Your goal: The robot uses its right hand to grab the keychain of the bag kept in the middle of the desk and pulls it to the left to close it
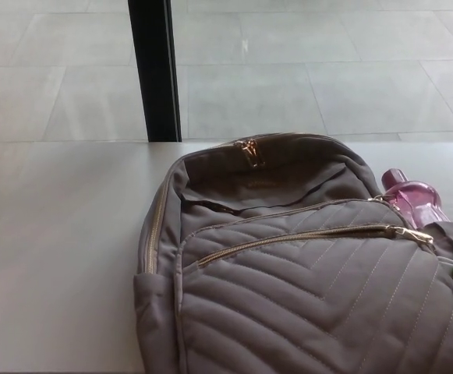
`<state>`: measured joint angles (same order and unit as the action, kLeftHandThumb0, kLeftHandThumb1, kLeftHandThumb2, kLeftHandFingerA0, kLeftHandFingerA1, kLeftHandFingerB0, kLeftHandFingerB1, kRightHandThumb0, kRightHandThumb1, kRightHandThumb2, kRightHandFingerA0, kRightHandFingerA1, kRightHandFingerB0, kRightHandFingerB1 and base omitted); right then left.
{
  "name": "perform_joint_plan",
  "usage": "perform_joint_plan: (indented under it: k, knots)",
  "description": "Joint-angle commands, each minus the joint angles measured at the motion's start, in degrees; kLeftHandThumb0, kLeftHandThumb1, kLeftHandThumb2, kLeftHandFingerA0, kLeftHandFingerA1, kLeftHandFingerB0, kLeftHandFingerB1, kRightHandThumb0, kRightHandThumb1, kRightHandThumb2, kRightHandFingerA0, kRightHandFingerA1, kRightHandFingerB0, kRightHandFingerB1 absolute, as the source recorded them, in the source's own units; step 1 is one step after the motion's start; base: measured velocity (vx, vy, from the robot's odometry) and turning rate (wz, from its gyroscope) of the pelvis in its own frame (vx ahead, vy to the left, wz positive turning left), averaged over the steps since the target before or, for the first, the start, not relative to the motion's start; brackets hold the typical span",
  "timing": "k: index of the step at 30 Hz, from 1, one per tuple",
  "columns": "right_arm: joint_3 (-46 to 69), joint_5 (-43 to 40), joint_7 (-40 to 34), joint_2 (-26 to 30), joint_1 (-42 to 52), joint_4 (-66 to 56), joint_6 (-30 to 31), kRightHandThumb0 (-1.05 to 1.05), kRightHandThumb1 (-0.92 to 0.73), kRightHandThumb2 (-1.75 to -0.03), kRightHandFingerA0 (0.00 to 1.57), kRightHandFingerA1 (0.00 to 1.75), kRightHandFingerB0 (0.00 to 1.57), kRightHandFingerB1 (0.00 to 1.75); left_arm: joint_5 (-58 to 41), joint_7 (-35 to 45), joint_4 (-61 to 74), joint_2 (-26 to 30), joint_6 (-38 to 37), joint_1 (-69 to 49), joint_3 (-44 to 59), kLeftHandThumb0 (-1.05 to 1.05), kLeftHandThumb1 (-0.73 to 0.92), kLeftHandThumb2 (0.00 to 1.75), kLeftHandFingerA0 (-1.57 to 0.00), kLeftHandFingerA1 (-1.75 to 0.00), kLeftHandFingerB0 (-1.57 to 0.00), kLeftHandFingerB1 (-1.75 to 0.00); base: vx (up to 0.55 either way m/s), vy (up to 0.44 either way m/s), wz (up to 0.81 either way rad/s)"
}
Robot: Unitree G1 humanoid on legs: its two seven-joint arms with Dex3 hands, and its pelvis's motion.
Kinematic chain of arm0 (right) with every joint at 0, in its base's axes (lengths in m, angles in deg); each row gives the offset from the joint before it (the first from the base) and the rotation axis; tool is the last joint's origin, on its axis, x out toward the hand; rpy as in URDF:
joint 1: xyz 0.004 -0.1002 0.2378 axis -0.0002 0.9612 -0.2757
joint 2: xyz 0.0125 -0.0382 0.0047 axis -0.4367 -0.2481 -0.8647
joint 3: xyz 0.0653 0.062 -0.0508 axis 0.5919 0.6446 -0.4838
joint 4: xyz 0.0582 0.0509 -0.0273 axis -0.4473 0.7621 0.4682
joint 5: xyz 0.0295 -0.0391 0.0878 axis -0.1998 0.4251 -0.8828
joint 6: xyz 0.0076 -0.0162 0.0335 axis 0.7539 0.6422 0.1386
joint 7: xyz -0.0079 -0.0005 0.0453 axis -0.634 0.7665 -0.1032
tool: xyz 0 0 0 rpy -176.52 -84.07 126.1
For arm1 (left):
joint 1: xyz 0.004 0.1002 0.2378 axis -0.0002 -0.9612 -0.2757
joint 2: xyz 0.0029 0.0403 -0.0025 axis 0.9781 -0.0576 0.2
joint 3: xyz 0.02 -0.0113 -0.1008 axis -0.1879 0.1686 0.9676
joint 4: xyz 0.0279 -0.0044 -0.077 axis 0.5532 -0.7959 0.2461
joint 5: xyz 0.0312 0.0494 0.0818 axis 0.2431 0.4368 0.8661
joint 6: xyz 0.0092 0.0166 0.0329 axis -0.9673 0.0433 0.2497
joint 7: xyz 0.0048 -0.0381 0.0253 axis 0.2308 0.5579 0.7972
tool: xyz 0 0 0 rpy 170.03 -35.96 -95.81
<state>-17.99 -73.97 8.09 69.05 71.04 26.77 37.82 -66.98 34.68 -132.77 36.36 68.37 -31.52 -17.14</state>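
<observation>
Bare desk (54,257) left of bag (304,296); bottle (413,199) right.

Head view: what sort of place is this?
Probably an indoor room, perhaps an office or lab: a plain pale desk, large grey floor tiles beyond it, and a black post behind the backpack.
</observation>
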Motion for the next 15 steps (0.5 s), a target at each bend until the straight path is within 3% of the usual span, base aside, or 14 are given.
perform_joint_plan:
  k: [1, 2, 3, 5, 6, 8, 9, 10, 12, 13, 14, 15]
  knots:
    - [-1.6, 4.4, -1.4, -1.2, 1.2, -2.7, -0.1, -0.53, -0.80, -0.64, 0.76, 1.19, 0.39, 0.34, -0.2, 1.0, -0.3, 1.1, -1.1, -0.2, -0.2, -0.86, 0.40, 1.08, -0.73, -1.00, -0.45, -0.80, 0.00, 0.000, 0.00]
    - [-1.8, 5.2, -2.3, -1.6, 1.3, -3.1, -1.1, -0.47, -0.81, -0.64, 0.81, 1.37, 0.44, 0.36, -0.1, 1.5, -0.4, 1.2, -1.5, -0.4, -0.3, -0.84, 0.48, 0.86, -0.69, -1.08, -0.40, -0.83, 0.00, 0.000, 0.00]
    - [-1.8, 5.7, -2.9, -1.9, 1.4, -3.4, -1.6, -0.44, -0.81, -0.67, 0.79, 1.45, 0.46, 0.36, 0.0, 1.7, -0.4, 1.2, -1.6, -0.5, -0.5, -0.88, 0.42, 1.09, -0.72, -0.98, -0.43, -0.78, 0.00, 0.000, 0.00]
    - [-1.6, 6.4, -4.0, -2.5, 1.7, -3.6, -3.0, -0.40, -0.81, -0.69, 0.81, 1.54, 0.51, 0.39, 0.3, 2.2, -0.3, 1.4, -1.9, -0.6, -0.9, -0.83, 0.40, 1.07, -0.71, -0.98, -0.41, -0.77, 0.00, 0.000, 0.00]
    - [-1.4, 6.9, -4.8, -3.0, 2.1, -4.1, -3.2, -0.42, -0.82, -0.70, 0.82, 1.57, 0.54, 0.39, 0.1, 2.4, -0.2, 1.5, -1.7, -0.7, -0.8, -0.81, 0.47, 0.91, -0.65, -1.12, -0.37, -0.85, 0.00, 0.000, 0.00]
    - [-1.1, 7.9, -5.9, -3.7, 2.6, -4.9, -3.0, -0.38, -0.82, -0.70, 0.84, 1.59, 0.59, 0.42, -0.4, 2.8, 0.0, 1.5, -1.7, -0.9, -0.6, -0.85, 0.51, 0.88, -0.65, -1.06, -0.38, -0.82, 0.00, 0.000, 0.00]
    - [-1.0, 8.4, -6.7, -4.1, 2.6, -5.2, -3.1, -0.38, -0.82, -0.70, 0.84, 1.59, 0.59, 0.42, 0.1, 2.6, 0.3, 1.5, -2.6, -1.3, -1.0, -0.85, 0.51, 0.88, -0.65, -1.06, -0.38, -0.82, 0.00, 0.000, 0.00]
    - [-0.8, 9.1, -7.6, -4.4, 2.6, -5.1, -4.2, -0.36, -0.82, -0.70, 0.84, 1.63, 0.63, 0.45, 0.1, 2.4, 0.2, 1.4, -2.4, -1.2, -1.1, -0.88, 0.44, 1.10, -0.72, -0.98, -0.44, -0.79, 0.00, 0.000, 0.00]
    - [-0.7, 10.5, -8.3, -4.3, 2.7, -5.5, -4.6, -0.36, -0.84, -0.71, 0.86, 1.65, 0.64, 0.46, 0.3, 1.6, -0.2, 1.3, -1.8, -0.8, -1.3, -0.85, 0.44, 1.10, -0.73, -0.99, -0.47, -0.79, 0.00, 0.000, 0.00]
    - [-0.7, 11.2, -8.8, -4.3, 2.7, -5.8, -4.6, -0.35, -0.83, -0.69, 0.85, 1.67, 0.65, 0.47, -0.1, 2.5, -0.1, 1.4, -2.2, -1.0, -1.0, -0.83, 0.52, 0.88, -0.68, -1.08, -0.41, -0.83, 0.00, 0.000, 0.00]
    - [-0.8, 12.2, -9.4, -4.1, 2.8, -5.9, -4.9, -0.34, -0.83, -0.69, 0.86, 1.69, 0.67, 0.48, 0.4, 2.2, 0.0, 1.4, -3.1, -1.2, -1.5, -0.85, 0.55, 0.87, -0.69, -1.06, -0.41, -0.82, 0.00, 0.000, 0.00]
    - [-0.9, 13.5, -9.7, -3.5, 2.7, -6.1, -5.0, -0.25, -0.78, -0.75, 0.86, 1.75, 0.73, 0.53, 0.6, 2.0, 0.1, 1.5, -3.2, -1.2, -1.7, -0.85, 0.44, 1.04, -0.70, -0.98, -0.41, -0.78, 0.00, 0.000, 0.00]
